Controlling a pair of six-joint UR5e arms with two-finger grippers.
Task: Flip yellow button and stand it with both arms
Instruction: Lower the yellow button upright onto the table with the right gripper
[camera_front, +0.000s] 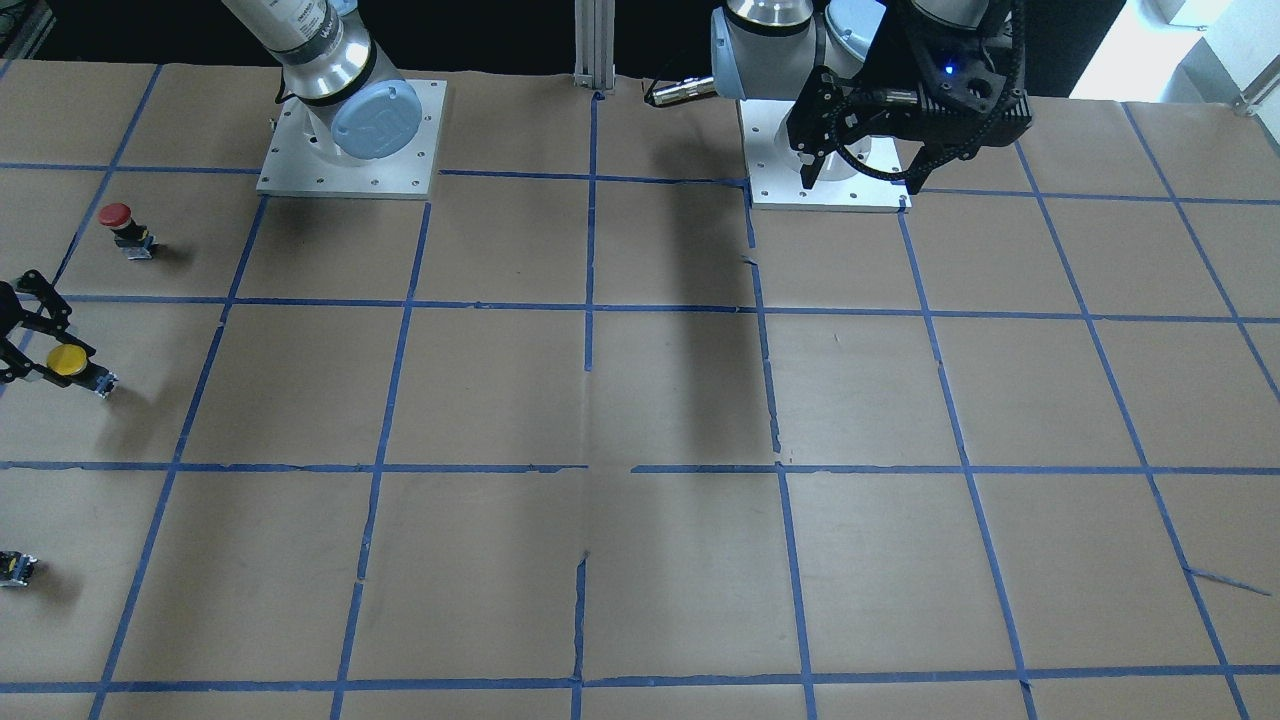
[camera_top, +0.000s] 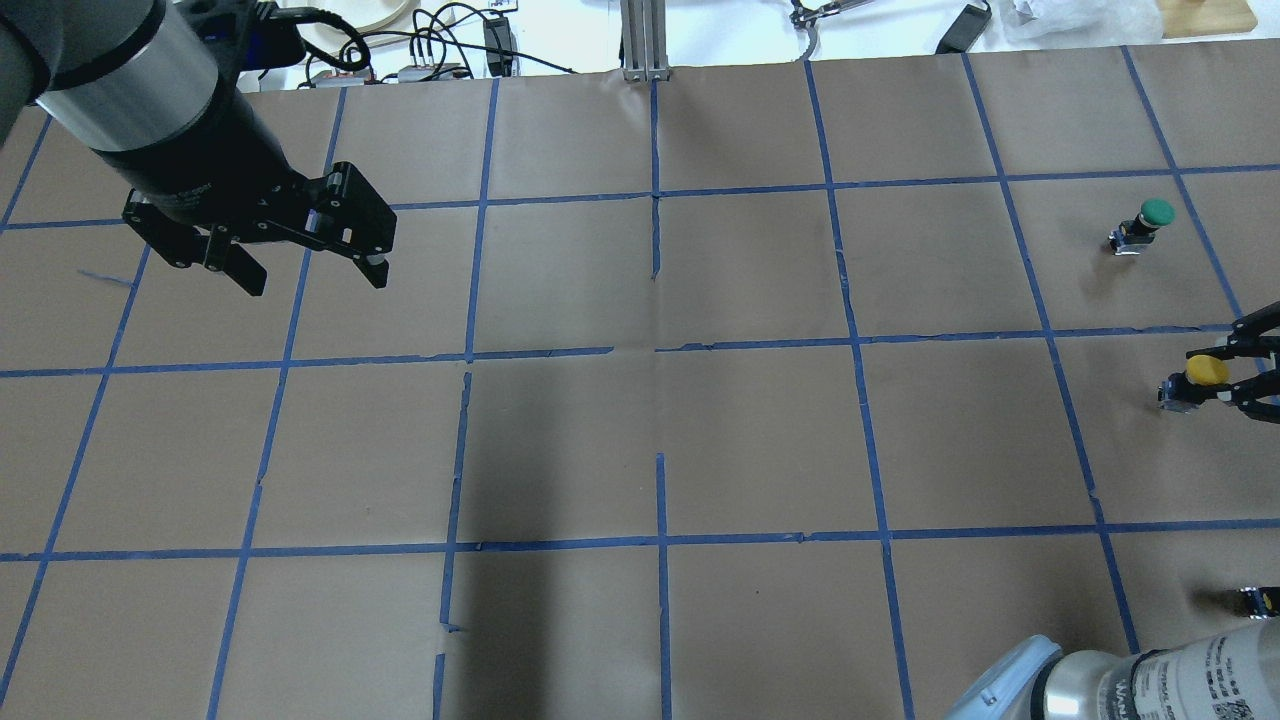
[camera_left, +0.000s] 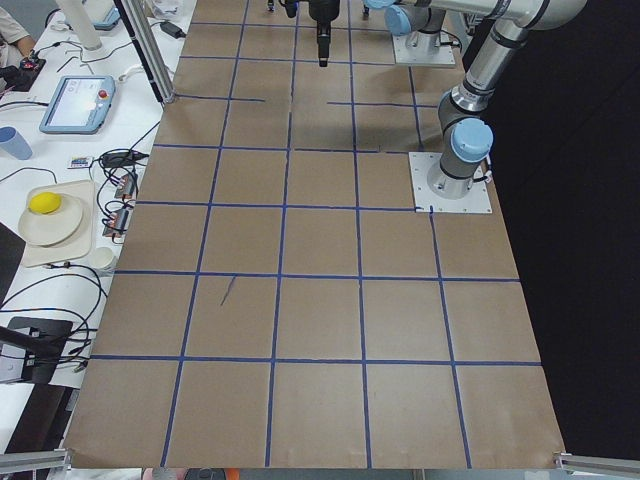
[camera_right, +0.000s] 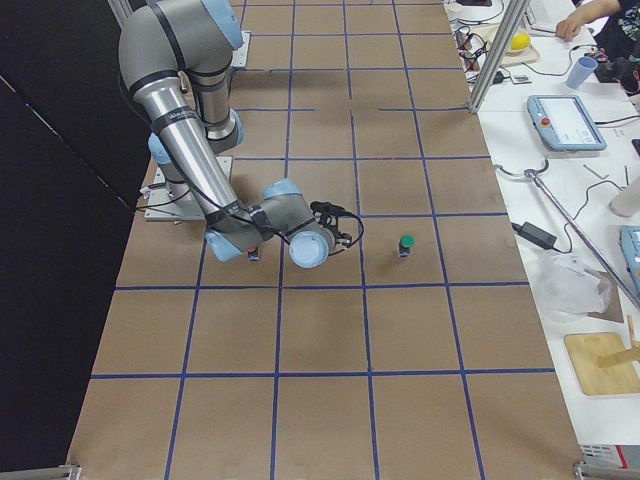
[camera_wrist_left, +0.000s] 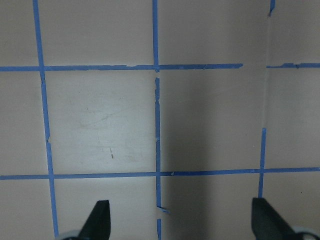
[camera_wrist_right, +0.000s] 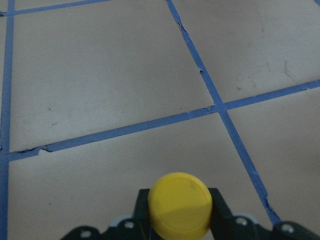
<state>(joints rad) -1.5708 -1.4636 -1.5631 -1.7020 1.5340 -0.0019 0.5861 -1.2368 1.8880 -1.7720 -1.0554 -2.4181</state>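
Note:
The yellow button (camera_front: 68, 360) lies tilted at the table's end on my right, its grey-black body (camera_front: 100, 381) pointing away from the gripper. It also shows in the overhead view (camera_top: 1205, 372). My right gripper (camera_front: 45, 355) comes in low from the table edge and is shut on the yellow cap. In the right wrist view the cap (camera_wrist_right: 181, 205) sits between the two dark pads (camera_wrist_right: 218, 202). My left gripper (camera_top: 315, 280) hangs open and empty high over the other side of the table, far from the button. Its fingertips (camera_wrist_left: 100, 215) show in the left wrist view.
A second upright button (camera_front: 118, 217) stands beyond the yellow one; its cap is green. A third button, with a red cap, stands near the same table end. Blue tape lines grid the brown paper (camera_front: 640, 400).

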